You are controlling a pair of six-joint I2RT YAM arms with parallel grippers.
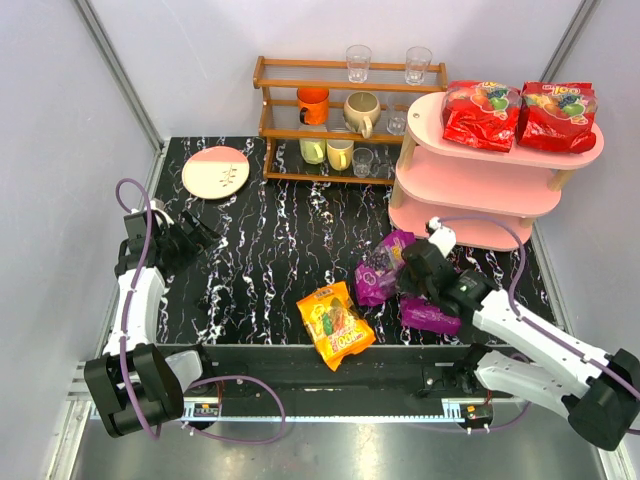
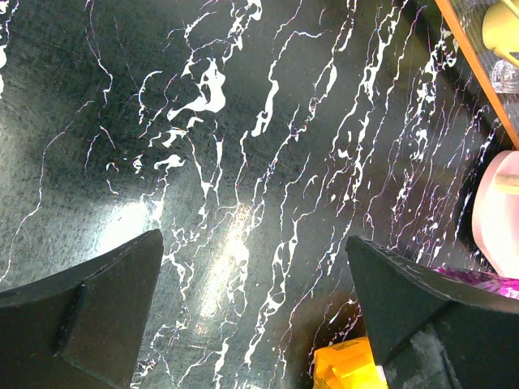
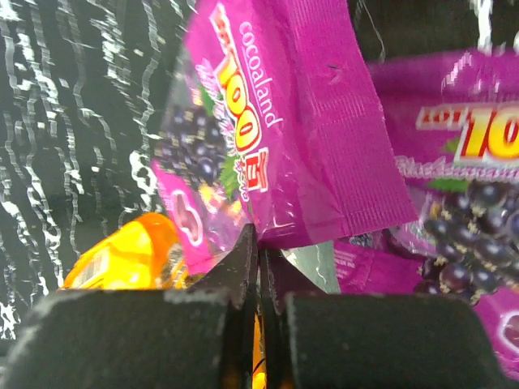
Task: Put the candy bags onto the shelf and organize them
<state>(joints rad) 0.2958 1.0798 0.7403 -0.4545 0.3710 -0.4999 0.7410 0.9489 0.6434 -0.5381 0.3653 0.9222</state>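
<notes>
Two red candy bags (image 1: pixel 481 113) (image 1: pixel 556 115) lie on the top board of the pink shelf (image 1: pixel 480 185). My right gripper (image 1: pixel 410 262) is shut on the lower edge of a purple candy bag (image 1: pixel 383 268), which it holds tilted just in front of the shelf; the pinch shows in the right wrist view (image 3: pixel 259 235) on that bag (image 3: pixel 268 121). A second purple bag (image 1: pixel 430 315) lies flat under my right arm (image 3: pixel 462 243). The orange bag (image 1: pixel 335 324) lies at the table's near edge (image 3: pixel 130 255). My left gripper (image 1: pixel 200 235) is open and empty over bare table (image 2: pixel 254 239).
A brown wooden rack (image 1: pixel 340 115) of mugs and glasses stands at the back, left of the shelf. A pink and cream plate (image 1: pixel 215 172) lies at the back left. The shelf's two lower boards carry nothing. The orange bag's corner (image 2: pixel 345 369) shows by my left finger.
</notes>
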